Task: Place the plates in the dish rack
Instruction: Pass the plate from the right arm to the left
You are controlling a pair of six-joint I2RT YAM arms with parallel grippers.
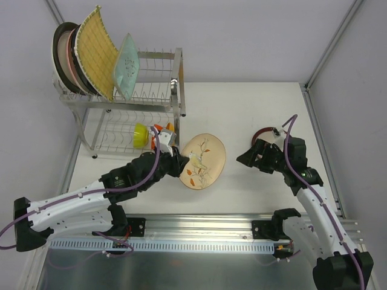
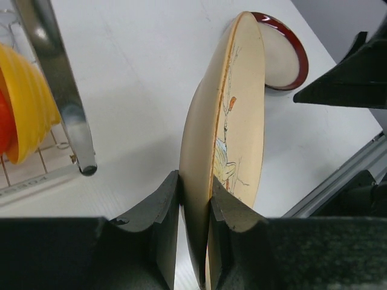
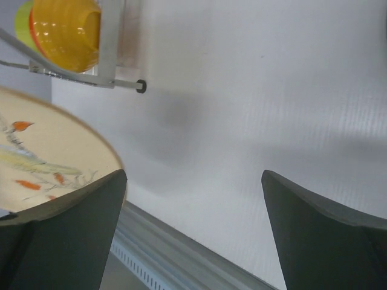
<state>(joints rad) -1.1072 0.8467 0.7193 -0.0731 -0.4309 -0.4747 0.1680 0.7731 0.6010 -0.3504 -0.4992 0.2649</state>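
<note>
Beige floral plate (image 1: 204, 160): centre of frame, held on edge; judged rigid, glazed-slick, breakable.
Left gripper (image 2: 196, 194): clenched across the plate's rim, the sensible hold.
Right gripper (image 3: 193, 181): jaws spread, empty.
Dish rack (image 1: 151, 90): upper left.

Shining bright and even from overhead, laying faint, soft shadows on the white table (image 1: 260, 109) beside the beige floral plate (image 1: 202, 160). Glaring along the dish rack (image 2: 57, 90) post in the left wrist view. Blurring the close dark fingers (image 3: 320, 235) and yellow bowl (image 3: 63, 30) in the right wrist view.
</note>
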